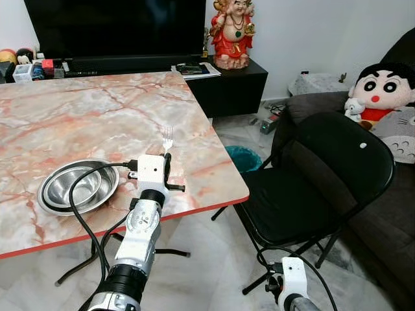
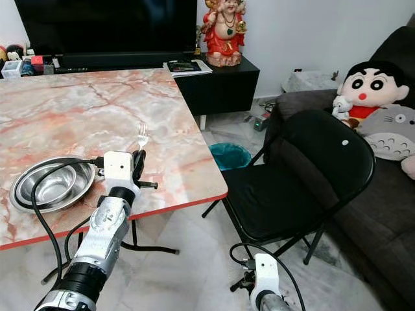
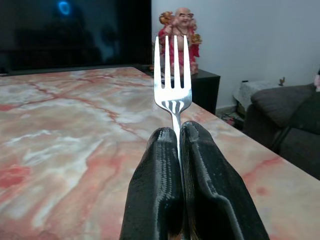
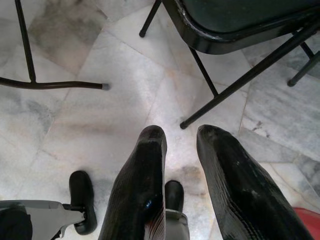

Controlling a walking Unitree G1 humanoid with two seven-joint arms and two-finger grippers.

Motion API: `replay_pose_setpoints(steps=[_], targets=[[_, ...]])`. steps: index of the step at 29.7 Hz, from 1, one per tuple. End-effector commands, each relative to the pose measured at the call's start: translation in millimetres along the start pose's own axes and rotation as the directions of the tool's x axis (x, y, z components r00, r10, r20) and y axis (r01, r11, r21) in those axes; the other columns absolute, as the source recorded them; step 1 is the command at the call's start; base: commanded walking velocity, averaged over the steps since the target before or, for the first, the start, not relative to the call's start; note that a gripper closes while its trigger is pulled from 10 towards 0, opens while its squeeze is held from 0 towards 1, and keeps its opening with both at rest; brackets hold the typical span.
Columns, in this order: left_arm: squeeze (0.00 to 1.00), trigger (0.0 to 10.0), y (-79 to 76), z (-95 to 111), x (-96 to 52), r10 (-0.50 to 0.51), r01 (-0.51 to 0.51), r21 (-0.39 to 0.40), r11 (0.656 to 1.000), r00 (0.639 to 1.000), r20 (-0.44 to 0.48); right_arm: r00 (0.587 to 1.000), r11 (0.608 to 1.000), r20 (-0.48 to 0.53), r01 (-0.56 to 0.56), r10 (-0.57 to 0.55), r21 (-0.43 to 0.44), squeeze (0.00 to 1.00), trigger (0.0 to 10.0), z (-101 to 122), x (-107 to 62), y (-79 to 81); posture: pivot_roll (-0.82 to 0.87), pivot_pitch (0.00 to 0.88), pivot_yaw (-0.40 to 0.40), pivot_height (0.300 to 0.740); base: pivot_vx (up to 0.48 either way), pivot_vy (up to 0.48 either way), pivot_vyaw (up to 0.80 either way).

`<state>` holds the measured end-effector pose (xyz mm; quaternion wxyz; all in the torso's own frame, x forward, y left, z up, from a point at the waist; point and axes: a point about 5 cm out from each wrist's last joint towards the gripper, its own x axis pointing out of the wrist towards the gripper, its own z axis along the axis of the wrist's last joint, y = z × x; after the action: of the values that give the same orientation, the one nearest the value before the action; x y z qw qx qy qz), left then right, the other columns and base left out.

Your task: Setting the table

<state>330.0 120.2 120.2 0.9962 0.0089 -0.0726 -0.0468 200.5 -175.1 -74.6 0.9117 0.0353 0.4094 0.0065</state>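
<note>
A silver fork point(image 1: 167, 138) stands with its tines pointing away from me over the pink marble table point(image 1: 78, 110). My left gripper point(image 3: 179, 137) is shut on the fork point(image 3: 173, 75) by its handle, just right of a steel bowl point(image 1: 78, 186) near the table's front edge. The bowl point(image 2: 53, 181) lies empty. My right gripper point(image 4: 181, 137) hangs low beside my body, open, with the tiled floor under it.
A black folding chair point(image 1: 324, 175) stands at the table's right corner. Behind it is a grey sofa with plush toys point(image 1: 382, 91). A TV cabinet with a red figurine point(image 1: 232, 32) lies beyond the table. A teal bin point(image 1: 245, 157) sits on the floor.
</note>
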Motion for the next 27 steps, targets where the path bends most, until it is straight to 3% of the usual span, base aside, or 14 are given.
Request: replay_pose_setpoints(steps=[1, 5, 19, 27], targets=[[0.0, 10.0, -0.7, 8.8, 3.6, -0.007, 0.007, -0.002, 1.0, 1.0, 0.025, 1.0, 1.0, 0.012, 0.016, -0.016, -0.004, 0.0, 10.0, 2.4, 0.1, -2.2, -0.02, 0.0, -0.054, 0.727, 0.0, 0.0, 0.8], [0.0, 10.0, 0.9, 11.2, 4.7, -0.003, 0.003, -0.001, 1.0, 0.999, 0.033, 1.0, 1.0, 0.011, 0.014, -0.014, 0.002, 0.0, 10.0, 2.4, 0.2, -2.1, -0.02, 0.0, -0.053, 0.727, 0.0, 0.0, 0.71], [0.0, 10.0, 4.4, 16.7, 6.9, -0.002, 0.002, -0.002, 1.0, 0.999, 0.053, 1.0, 1.0, 0.013, 0.013, -0.013, 0.012, 0.0, 10.0, 3.8, 1.1, 1.0, -0.02, 0.0, -0.042, 0.727, 0.0, 0.0, 0.0], [0.0, 10.0, 1.7, 16.8, 7.5, -0.009, 0.01, -0.007, 1.0, 0.999, 0.053, 1.0, 1.0, 0.014, 0.017, -0.018, 0.022, 0.0, 10.0, 4.2, 1.1, 0.2, -0.01, 0.0, -0.049, 0.727, 0.0, 0.0, 0.33]])
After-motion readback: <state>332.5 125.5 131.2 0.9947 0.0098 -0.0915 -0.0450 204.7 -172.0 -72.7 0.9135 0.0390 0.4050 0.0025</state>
